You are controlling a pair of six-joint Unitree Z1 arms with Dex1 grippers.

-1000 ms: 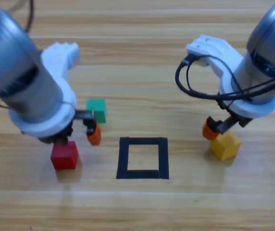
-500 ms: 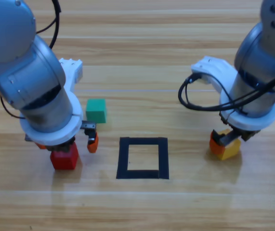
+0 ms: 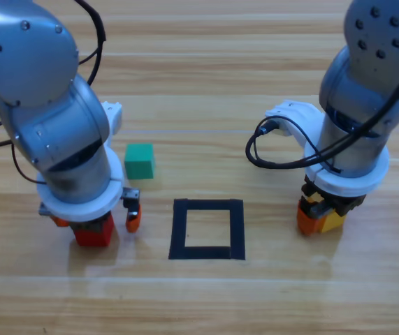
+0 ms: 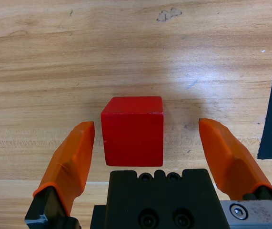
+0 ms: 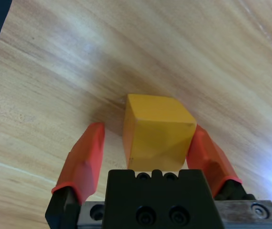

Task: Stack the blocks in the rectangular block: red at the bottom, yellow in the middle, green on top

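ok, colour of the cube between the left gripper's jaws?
Red cube, plain matte; clearest in the left wrist view, left gripper open around it.

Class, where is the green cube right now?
In the high view the green cube sits on the table left of centre, beyond the tape square's upper-left corner, beside the left arm and untouched by either gripper.

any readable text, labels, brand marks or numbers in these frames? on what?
None: no view shows any word, number or logo.
Red cube, yellow cube, green cube: plain faces.
Tape square: bare dark tape.
Left gripper and right gripper: black bodies show only screw heads, no lettering.
Arm housings in the high view: no marking legible.
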